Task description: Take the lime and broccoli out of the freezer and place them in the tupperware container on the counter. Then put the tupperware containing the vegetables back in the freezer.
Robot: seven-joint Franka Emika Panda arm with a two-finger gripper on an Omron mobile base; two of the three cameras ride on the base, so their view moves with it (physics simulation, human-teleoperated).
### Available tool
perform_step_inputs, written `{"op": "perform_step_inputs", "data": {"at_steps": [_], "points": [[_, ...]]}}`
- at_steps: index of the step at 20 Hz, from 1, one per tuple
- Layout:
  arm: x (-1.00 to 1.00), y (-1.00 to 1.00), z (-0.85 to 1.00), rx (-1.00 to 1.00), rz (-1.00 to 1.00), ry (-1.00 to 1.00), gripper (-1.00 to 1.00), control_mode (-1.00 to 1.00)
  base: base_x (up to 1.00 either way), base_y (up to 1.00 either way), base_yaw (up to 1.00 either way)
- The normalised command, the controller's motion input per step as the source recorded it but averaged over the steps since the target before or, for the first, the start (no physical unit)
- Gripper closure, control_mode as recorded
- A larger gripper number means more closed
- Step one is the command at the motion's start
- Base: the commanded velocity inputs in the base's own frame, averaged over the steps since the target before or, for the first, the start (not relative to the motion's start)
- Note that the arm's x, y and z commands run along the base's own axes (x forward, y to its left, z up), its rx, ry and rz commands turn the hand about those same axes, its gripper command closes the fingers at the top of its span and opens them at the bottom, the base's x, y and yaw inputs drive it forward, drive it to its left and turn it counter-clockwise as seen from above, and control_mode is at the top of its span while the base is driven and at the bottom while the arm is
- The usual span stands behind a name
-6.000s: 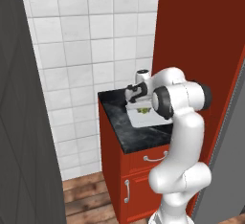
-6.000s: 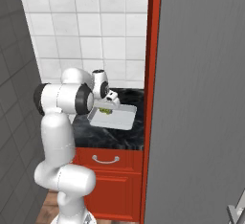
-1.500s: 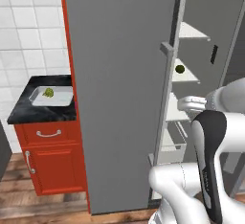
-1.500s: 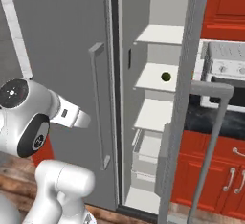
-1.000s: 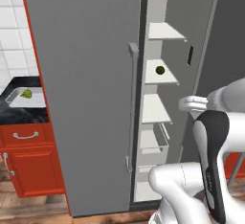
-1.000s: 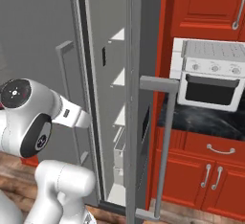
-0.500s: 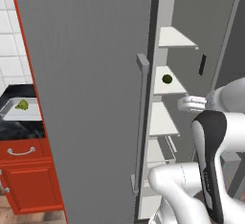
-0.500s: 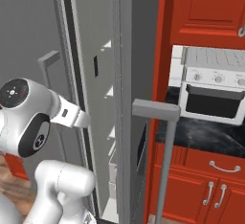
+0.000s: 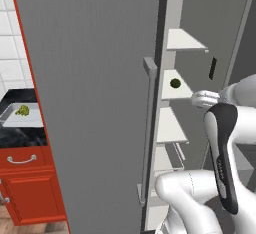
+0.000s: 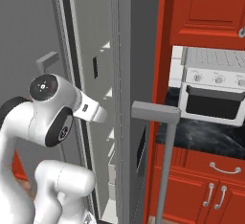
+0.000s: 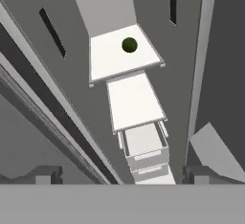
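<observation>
1. Hand view: the gripper (image 11: 118, 174) has its two dark fingertips (image 11: 44, 173) far apart at the bottom corners, so the jaws stand wide. They hold nothing and touch nothing.
2. The same view looks into the open freezer (image 11: 201, 50). The lime (image 11: 129, 44) lies alone on a white inner shelf (image 11: 115, 58), about midway between its front and back edges. It is a round ball, so no long axis can be told.
3. Under that shelf is a second white shelf, and under this a stack of white drawers (image 11: 146, 149).
4. Left base view: the lime (image 9: 175, 83) shows as a small dark spot on the shelf, behind the edge of the grey door (image 9: 100, 103) and its bar handle (image 9: 148, 128).
5. At the far left, the tupperware container (image 9: 22, 116) rests on the black desk (image 9: 20, 135) above the red cabinet (image 9: 25, 188). Its long side runs about left to right. The broccoli (image 9: 22, 110) lies inside it.
6. The door cuts off the right end of the container and the desk.
7. Right base view: the freezer (image 10: 100, 98) is seen edge-on; the lime is hidden here. A white toaster oven (image 10: 213, 94) stands on the desk at the right.
</observation>
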Motion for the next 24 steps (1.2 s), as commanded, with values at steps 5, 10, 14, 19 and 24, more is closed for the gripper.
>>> {"op": "perform_step_inputs", "data": {"at_steps": [5, 10, 14, 19, 24], "points": [[1.00, 0.00, 0.00, 0.00, -0.11, 0.00, -1.00, -1.00, 0.00, 0.00, 0.00], [1.00, -0.31, -0.07, 0.01, -0.09, 0.02, -1.00, -1.00, 0.00, 0.00, 0.00], [1.00, -0.41, -0.26, 0.03, -0.01, 0.10, -1.00, -1.00, 0.00, 0.00, 0.00], [1.00, -0.10, -0.19, 0.01, 0.00, 0.06, -1.00, -1.00, 0.00, 0.00, 0.00], [0.99, -0.20, -0.21, 0.00, 0.00, 0.01, -1.00, -1.00, 0.00, 0.00, 0.00]]}}
